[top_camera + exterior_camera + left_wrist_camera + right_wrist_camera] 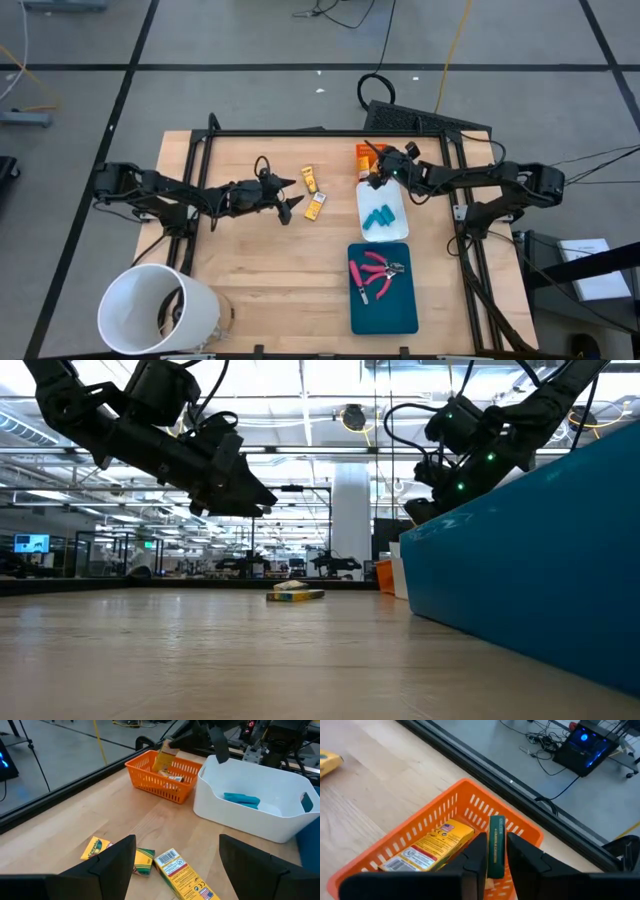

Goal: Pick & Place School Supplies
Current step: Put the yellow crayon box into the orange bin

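Observation:
My right gripper is shut on a yellow-green crayon box and hovers over the orange basket. Another crayon box lies flat in that basket. My left gripper is open above the table. Two more crayon boxes lie flat on the wood just beyond its fingertips, also seen as boxes. Light-blue pieces lie in the white tray. Pink-handled pliers lie in the teal tray. My right gripper pinches the crayon box between its two fingers, which sit on its broad faces while its narrow green edge shows between them. The fingers come slanting down from the table's right. The box is lifted clear and hangs tilted above the basket.
A big white bucket stands at the table's near left corner. Basket, white tray and teal tray form a line down the right half of the table. Bare wood lies between the bucket and the teal tray. A black frame runs along the far edge.

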{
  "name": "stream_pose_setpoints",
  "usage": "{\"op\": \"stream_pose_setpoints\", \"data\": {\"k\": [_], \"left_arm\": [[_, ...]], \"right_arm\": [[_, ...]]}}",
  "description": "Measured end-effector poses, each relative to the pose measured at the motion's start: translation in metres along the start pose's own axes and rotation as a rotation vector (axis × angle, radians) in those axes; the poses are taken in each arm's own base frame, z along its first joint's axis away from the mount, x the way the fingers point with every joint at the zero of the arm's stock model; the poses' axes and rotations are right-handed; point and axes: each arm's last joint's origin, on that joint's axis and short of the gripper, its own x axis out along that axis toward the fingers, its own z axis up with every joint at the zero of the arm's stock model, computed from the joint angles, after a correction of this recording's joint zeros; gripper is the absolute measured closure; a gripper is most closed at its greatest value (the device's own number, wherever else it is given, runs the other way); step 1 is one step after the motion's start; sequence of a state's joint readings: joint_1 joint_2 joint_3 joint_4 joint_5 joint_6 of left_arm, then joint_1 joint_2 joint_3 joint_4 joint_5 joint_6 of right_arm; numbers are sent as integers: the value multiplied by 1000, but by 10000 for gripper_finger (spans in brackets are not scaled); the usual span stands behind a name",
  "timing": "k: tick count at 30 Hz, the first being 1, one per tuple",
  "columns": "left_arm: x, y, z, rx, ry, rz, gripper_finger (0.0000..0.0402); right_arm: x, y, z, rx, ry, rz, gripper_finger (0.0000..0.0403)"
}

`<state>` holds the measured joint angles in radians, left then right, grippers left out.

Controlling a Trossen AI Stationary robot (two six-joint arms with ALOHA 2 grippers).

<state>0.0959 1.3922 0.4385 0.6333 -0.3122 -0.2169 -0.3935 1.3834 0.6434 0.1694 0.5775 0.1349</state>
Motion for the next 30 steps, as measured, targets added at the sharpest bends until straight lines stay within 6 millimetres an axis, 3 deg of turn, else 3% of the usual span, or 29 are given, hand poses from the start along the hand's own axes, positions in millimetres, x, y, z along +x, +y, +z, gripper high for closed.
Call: {"op": "stream_pose_setpoints", "data": {"k": [6,12,19,30], "left_arm": [[0,0,0,0,0,1,119],[0,0,0,0,0,2,119],[0,0,0,-3,0,3,119],[7,4,-4,-189,77,151,119]], "right_arm": [[0,0,2,52,-20,10,333],[-1,6,5,74,-31,176,332],[-1,6,7,75,-43,171,332],[-2,7,14,104,-109,214,332]]}}
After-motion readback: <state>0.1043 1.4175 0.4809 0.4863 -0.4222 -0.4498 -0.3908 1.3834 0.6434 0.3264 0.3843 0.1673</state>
